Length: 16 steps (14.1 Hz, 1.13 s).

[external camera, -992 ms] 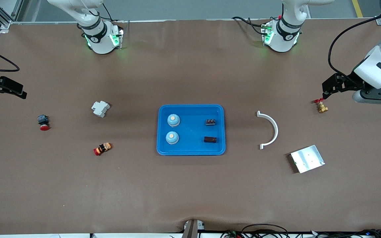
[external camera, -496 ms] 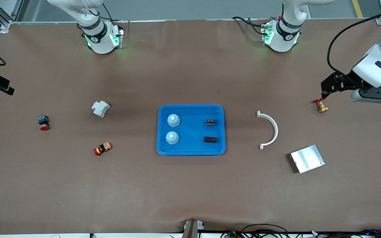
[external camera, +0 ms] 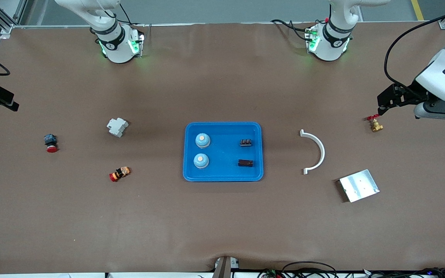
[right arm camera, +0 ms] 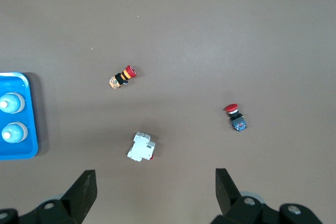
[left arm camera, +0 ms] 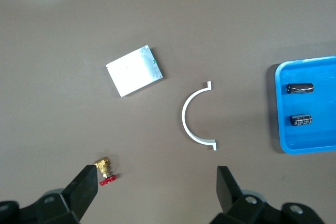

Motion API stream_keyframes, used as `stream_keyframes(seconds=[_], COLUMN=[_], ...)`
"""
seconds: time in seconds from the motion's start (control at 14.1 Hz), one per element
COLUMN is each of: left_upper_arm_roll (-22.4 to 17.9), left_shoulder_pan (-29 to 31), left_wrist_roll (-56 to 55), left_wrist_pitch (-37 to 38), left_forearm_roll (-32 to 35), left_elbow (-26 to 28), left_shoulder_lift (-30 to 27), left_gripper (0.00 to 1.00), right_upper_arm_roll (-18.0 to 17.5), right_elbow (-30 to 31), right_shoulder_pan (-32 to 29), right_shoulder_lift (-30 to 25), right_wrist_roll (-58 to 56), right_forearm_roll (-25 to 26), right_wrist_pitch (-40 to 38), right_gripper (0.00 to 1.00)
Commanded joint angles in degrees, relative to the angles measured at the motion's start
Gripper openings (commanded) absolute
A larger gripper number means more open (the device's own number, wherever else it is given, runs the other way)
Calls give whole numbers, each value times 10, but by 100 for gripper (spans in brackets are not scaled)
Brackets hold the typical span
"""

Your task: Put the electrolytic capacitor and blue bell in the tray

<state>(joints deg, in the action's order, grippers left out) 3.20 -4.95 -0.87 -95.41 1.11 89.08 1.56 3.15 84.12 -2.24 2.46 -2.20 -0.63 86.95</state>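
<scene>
The bright blue tray (external camera: 224, 154) lies mid-table. In it stand two blue bells (external camera: 202, 140) (external camera: 201, 160) and lie two dark electrolytic capacitors (external camera: 246, 142) (external camera: 246, 163). My left gripper (external camera: 384, 102) hangs open and empty over the table beside a brass valve, at the left arm's end. In the left wrist view the left gripper (left arm camera: 157, 174) is wide open, and the tray (left arm camera: 323, 140) with the capacitors (left arm camera: 300, 87) shows. My right gripper (external camera: 2, 101) is open and empty at the right arm's end. The right wrist view shows it (right arm camera: 155, 177) and the bells (right arm camera: 10, 103).
A brass valve with a red handle (external camera: 375, 124), a white curved piece (external camera: 317, 140) and a silver plate (external camera: 359, 185) lie toward the left arm's end. A white breaker (external camera: 117, 126), a red push button (external camera: 51, 143) and a red-orange button (external camera: 119, 173) lie toward the right arm's end.
My right gripper has drawn back toward the right arm's end of the table. My left gripper has shifted slightly. The things in the tray have not moved.
</scene>
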Motion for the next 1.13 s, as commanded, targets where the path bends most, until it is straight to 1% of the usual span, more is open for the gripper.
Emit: stream_keyframes(seconds=[0.0,0.07,0.14,1.06], left_upper_arm_roll=[-4,-4,-4,-3], left_shoulder_pan=[-2,-2,-2,-2], left_wrist_roll=[8,6,6,2], left_wrist_pitch=[-2,-2,-1,7], left_forearm_roll=[-5,-5,-6,-9], left_elbow=[0,0,0,0], left_shoulder_lift=[-6,-5,-4,-3], left_gripper=[100,100,100,100], right_upper_arm_roll=[39,57,59,55], right_elbow=[34,34,32,28], right_shoulder_pan=[28,44,44,42], right_shoulder_lift=[-31,-31,-29,-24], right_wrist_roll=[2,2,1,0], right_forearm_roll=[-3,-3,-4,-5], right_wrist_pitch=[8,6,6,7], right_gripper=[100,100,100,100])
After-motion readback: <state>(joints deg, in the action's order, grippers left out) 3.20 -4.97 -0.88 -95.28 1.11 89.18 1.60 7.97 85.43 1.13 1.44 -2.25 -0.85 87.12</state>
